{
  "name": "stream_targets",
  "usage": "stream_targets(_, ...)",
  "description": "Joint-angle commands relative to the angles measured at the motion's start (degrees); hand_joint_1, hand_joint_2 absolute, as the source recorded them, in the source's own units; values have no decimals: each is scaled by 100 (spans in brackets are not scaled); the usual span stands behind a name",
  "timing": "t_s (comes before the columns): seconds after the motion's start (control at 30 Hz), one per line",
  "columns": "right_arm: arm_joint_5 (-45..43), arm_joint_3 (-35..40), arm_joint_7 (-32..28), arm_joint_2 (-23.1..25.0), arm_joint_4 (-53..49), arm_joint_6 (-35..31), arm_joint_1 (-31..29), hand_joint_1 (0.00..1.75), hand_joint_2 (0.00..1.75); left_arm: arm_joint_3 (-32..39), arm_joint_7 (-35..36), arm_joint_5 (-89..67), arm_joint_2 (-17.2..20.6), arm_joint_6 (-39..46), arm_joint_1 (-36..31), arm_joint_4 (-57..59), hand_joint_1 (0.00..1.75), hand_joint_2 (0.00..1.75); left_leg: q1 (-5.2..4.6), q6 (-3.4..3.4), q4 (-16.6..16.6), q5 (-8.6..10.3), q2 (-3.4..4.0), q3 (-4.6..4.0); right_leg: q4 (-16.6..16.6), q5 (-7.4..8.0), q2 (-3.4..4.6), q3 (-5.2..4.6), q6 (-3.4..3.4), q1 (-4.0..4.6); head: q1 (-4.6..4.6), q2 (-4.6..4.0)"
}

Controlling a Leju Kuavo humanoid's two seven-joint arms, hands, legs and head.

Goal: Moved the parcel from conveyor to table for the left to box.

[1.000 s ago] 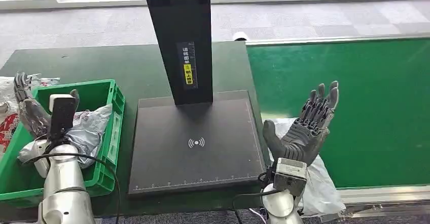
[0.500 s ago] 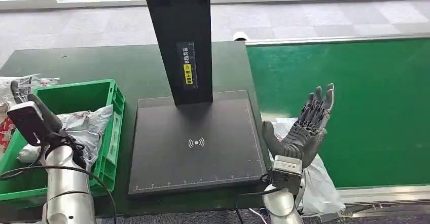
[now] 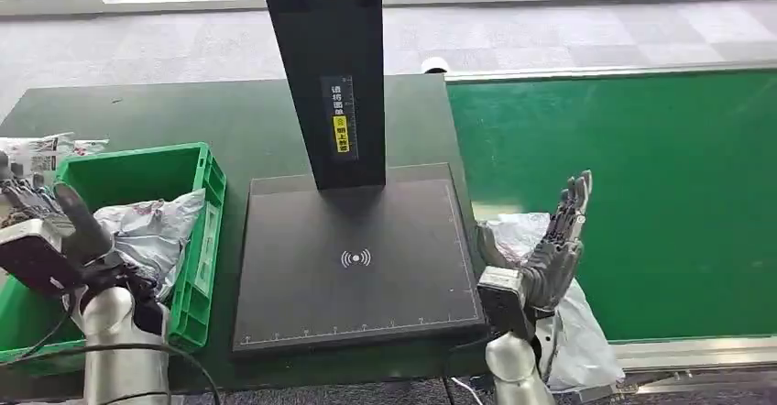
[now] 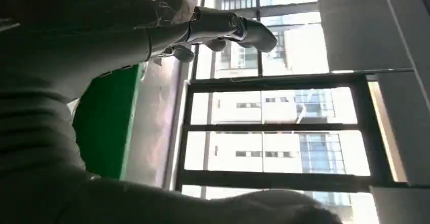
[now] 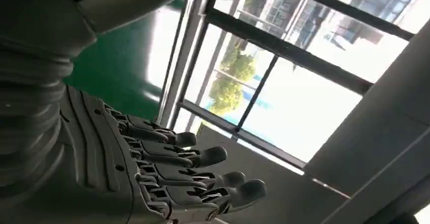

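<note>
A white plastic-wrapped parcel (image 3: 573, 327) lies at the near edge of the green conveyor (image 3: 641, 176), partly behind my right hand (image 3: 554, 240). That hand stands upright above the parcel with its fingers (image 5: 203, 176) straight and apart, holding nothing. My left hand (image 3: 41, 217) hangs over the near left part of the green box (image 3: 197, 171), fingers (image 4: 223, 29) spread, nothing in it. A grey bagged parcel (image 3: 151, 231) lies inside the box.
A black scanner plate (image 3: 353, 258) with a tall black post (image 3: 325, 66) sits between box and conveyor on the dark green table (image 3: 183, 112). More bagged parcels (image 3: 41, 153) lie left of the box.
My left hand has swung to the left, toward the box's near left side. My right hand has turned edge-on and sunk slightly over the parcel.
</note>
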Motion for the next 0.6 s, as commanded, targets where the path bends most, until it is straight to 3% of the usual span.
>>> stream_targets(0.03,3180,-2390,2083,80,2057,13,-621,0,175,-2087,33,88,32,-168,1179,-2017,0,175,7,4,-9,0,-10,14,-19,1,-14,23,-3,9,0,0)
stream_targets(0.07,4415,-2324,3445,-215,2838,251,-762,0,175,-2330,33,293,-34,-381,1387,-2281,0,175,6,3,-15,1,-12,21,-23,1,-17,30,-5,8,0,0)
stream_targets(0.1,4549,-2260,3862,-444,3378,147,-912,0,175,-2484,33,368,-120,-352,1513,-2282,0,175,4,3,-6,-1,-10,11,-15,0,-14,19,-3,6,0,0)
stream_targets(0.3,4524,-2236,4214,-717,4297,13,-1369,0,175,-2542,33,694,-131,-487,1523,-1884,0,175,-3,7,-21,3,-1,26,-29,6,-12,30,-2,1,2,0)
stream_targets(0.6,4317,-2309,4411,-807,4139,72,-1177,0,175,-2634,33,915,-85,-605,1624,-1716,0,175,-2,2,-16,1,-4,23,-20,-2,-16,24,-1,7,0,0)
